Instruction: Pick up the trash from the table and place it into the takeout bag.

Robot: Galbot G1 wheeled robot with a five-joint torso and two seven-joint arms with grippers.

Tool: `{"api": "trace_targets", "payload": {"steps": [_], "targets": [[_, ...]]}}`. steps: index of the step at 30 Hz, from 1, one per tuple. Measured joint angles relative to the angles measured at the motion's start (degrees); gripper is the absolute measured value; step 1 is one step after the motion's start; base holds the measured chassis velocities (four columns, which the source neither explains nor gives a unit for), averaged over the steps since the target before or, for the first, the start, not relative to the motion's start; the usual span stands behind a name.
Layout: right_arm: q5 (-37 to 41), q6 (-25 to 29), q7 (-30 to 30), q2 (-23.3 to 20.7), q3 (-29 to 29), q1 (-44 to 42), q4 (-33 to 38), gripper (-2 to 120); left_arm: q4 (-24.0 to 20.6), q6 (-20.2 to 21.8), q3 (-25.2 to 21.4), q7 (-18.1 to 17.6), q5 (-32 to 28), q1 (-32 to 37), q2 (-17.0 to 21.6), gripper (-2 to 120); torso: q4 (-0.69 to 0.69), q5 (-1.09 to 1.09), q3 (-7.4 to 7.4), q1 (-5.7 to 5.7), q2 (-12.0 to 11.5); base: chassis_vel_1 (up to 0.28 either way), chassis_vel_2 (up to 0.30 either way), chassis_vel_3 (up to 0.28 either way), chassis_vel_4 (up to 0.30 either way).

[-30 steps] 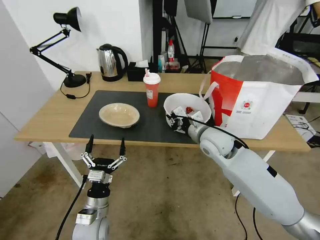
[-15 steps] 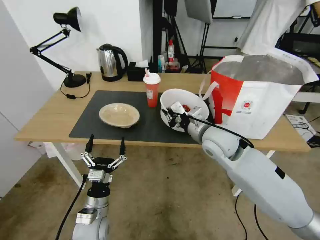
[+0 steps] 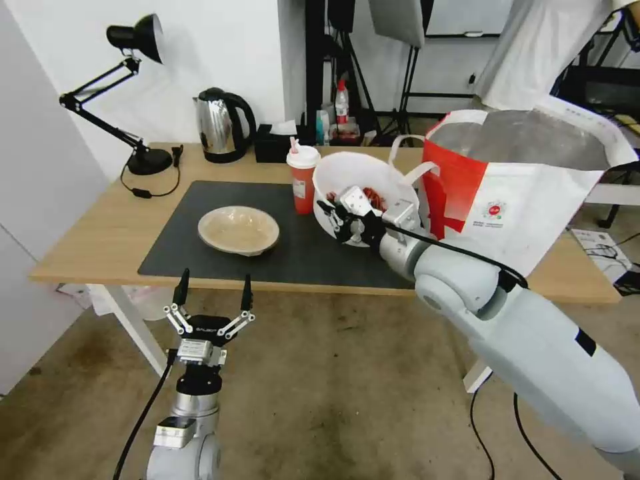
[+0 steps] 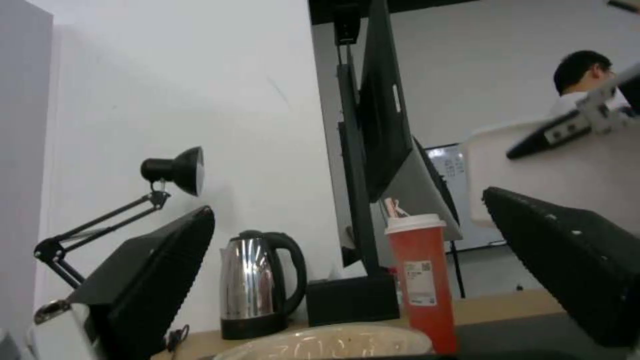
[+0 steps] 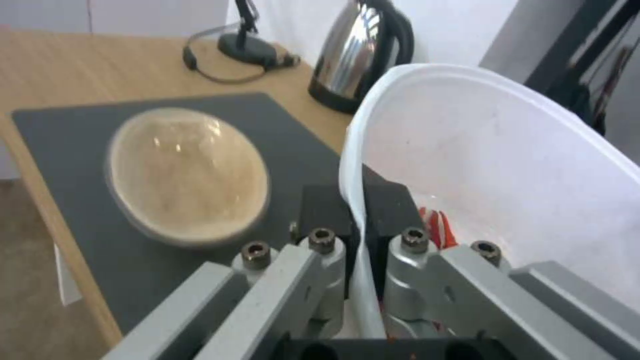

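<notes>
My right gripper (image 3: 352,215) is shut on the near rim of the deep white bowl (image 3: 363,177), which hangs tilted above the dark grey mat (image 3: 200,220) with red crayfish shells (image 3: 377,197) inside. In the right wrist view the fingers (image 5: 327,210) pinch the bowl (image 5: 500,150) wall. The red drink cup (image 3: 303,177) stands just left of the bowl, and the shallow beige bowl (image 3: 239,230) lies on the mat. The takeout bag (image 3: 527,187) stands open at the table's right. My left gripper (image 3: 212,290) hovers open in front of the table's front edge (image 3: 200,283).
A steel kettle (image 3: 223,125), a black tissue box (image 3: 275,143) and a black desk lamp (image 3: 127,87) stand along the back of the table. The bag's white loop handles (image 3: 417,170) hang beside the lifted bowl. Tripods and stands fill the room behind.
My right gripper has lifted the deep white bowl off the mat, raising and tilting it up and back toward the cup and bag. The left arm has stayed still.
</notes>
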Motion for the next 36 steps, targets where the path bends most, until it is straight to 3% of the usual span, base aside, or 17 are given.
{"api": "trace_targets", "payload": {"steps": [11, 36], "targets": [[3.9, 0.87, -0.88, -0.59, -1.87, 7.92, 1.46, 0, -0.46, -0.19, -0.12, 0.01, 0.12, 0.51, -0.01, 100, 0.0, 0.0, 0.0, 0.0, 0.0, 0.0, 0.0, 0.0, 0.0], [8.16, 0.83, -0.89, -2.82, -1.94, 17.35, 1.09, 0, 0.16, -0.28, -0.02, -0.07, 0.17, -0.09, -0.03, 100, 0.0, 0.0, 0.0, 0.0, 0.0, 0.0, 0.0, 0.0, 0.0]]}}
